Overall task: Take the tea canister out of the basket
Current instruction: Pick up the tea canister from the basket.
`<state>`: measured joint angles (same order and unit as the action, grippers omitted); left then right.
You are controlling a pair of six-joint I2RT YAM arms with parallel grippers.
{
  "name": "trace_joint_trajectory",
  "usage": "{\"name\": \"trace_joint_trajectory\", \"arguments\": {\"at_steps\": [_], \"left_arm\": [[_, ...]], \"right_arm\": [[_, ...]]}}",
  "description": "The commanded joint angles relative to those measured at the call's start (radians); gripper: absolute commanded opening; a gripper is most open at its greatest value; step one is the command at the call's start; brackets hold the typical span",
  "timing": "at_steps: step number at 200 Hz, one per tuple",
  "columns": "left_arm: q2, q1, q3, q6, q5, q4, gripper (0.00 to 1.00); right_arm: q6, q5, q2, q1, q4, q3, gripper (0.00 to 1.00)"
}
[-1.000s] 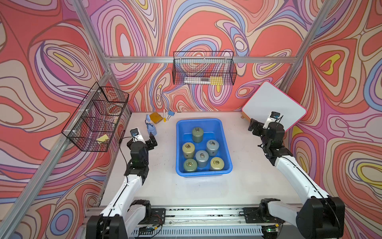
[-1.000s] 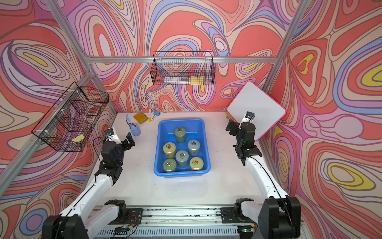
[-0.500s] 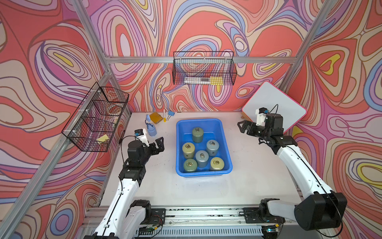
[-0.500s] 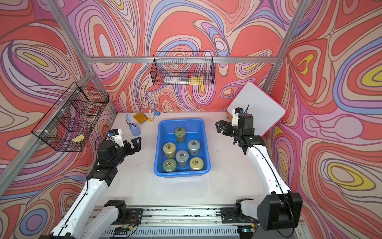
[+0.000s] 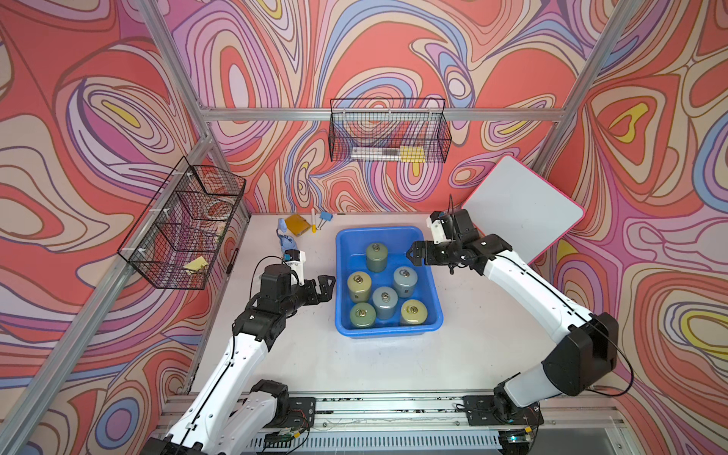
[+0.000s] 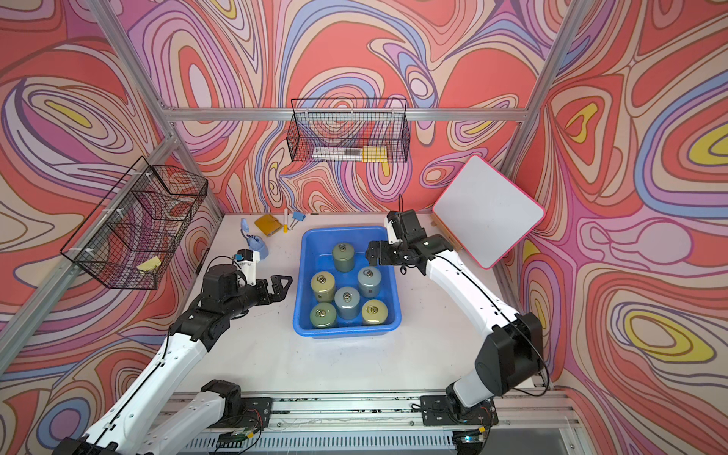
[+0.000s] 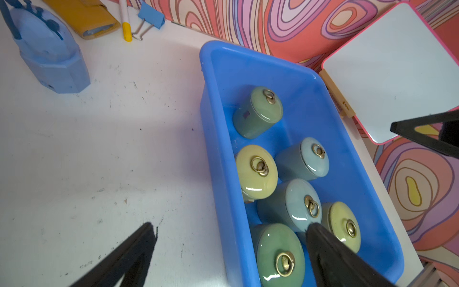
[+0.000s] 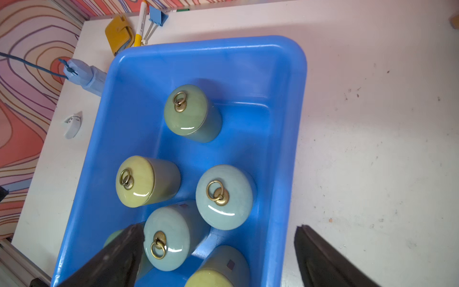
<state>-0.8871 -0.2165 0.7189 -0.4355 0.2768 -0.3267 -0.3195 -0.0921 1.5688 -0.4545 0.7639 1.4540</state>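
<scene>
You are working over a white table (image 5: 394, 362) that is taking up the floor of the cell. A white board with a pink edge (image 5: 520, 208) is leaning in the far right corner. Two black wire baskets are hanging on the walls, one at the back (image 5: 388, 130) and one on the left (image 5: 185, 224).

The blue basket (image 5: 388, 338) (image 6: 346, 333) is sitting mid-table, a little toward the back. All six tea canisters (image 6: 346, 301) are standing upright inside it in both top views, none lifted out.

Your left arm (image 5: 236, 354) is reaching in from the left. Its left gripper (image 5: 326, 287) is hovering just beside the basket's outer left wall, jaws spread wide and gripping nothing. Your right arm (image 5: 524, 287) is reaching across from the right. The right gripper (image 5: 413, 254) is hanging over the basket's right rim near the far end. In the right wrist view its jaws are also standing wide apart and empty.

The far green canister (image 5: 376, 257) is standing alone toward the back. The yellow-green canister (image 5: 359, 285) and the right grey-blue canister (image 5: 405, 280) are flanking the middle grey-blue canister (image 5: 385, 301). The near green canister (image 5: 362, 315) and the near yellow canister (image 5: 413, 313) are sitting by the front wall. Each lid is carrying a brass ring.

Near the table's back edge, left of the basket, a blue plastic object (image 7: 49, 54), a yellow case (image 7: 84, 15), a marker (image 7: 125, 22) and a blue binder clip (image 7: 151, 17) are lying close together.
</scene>
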Motion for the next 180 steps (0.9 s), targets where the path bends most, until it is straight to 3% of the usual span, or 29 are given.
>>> {"name": "trace_joint_trajectory", "arguments": {"at_steps": [1,53,180], "left_arm": [[0.020,-0.017,0.017,-0.016,-0.014,-0.091,0.99],[-0.001,-0.052,0.003,-0.026,-0.036,-0.130,0.99],[-0.016,-0.074,-0.024,-0.015,-0.037,-0.135,0.99]], "right_arm": [[-0.017,0.123,0.076,-0.066,0.118,0.085,0.97],[-0.082,0.247,0.273,-0.159,0.254,0.238,0.98],[-0.229,0.256,0.414,-0.159,0.223,0.257,0.98]]}}
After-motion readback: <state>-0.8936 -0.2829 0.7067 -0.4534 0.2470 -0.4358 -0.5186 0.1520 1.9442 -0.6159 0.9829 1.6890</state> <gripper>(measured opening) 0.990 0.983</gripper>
